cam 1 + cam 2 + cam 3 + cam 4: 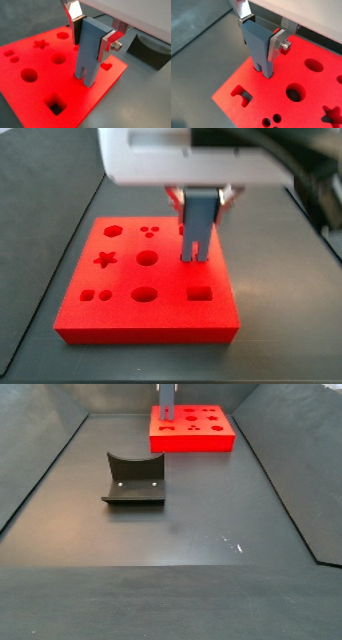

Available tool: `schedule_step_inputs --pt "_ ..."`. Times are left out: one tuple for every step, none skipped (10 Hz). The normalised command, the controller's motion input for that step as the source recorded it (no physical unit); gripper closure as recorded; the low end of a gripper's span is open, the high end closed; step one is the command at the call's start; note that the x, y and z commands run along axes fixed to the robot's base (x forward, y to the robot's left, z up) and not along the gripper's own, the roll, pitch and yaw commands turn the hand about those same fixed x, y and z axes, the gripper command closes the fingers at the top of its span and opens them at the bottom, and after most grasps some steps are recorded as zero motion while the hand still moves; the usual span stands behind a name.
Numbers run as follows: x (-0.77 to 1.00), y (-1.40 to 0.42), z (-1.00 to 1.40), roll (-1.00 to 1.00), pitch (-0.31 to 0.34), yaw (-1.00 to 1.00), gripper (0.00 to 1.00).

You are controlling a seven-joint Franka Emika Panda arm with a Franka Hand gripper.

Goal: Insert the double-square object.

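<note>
Your gripper hung above the flat red board with shaped holes, its silver finger plates clenched on the upper end of the slate-blue double-square object, a tall bar with two square prongs. It stood upright, prongs down at the board's surface near one edge; whether they had entered a hole was unclear. Risk, as judged: slight twist or offset would jam the prongs on the rim. The dark grey notched block sat well apart.
</note>
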Motion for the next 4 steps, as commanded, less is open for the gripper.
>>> schedule_step_inputs --pt "0.29 -0.24 -0.75 0.09 0.209 0.00 1.00" --pt "0.22 -0.30 -0.74 0.13 0.190 0.00 1.00" --pt "0.04 -0.06 -0.14 0.00 0.019 -0.02 1.00" --pt "0.00 0.00 0.00 0.00 0.000 0.00 1.00"
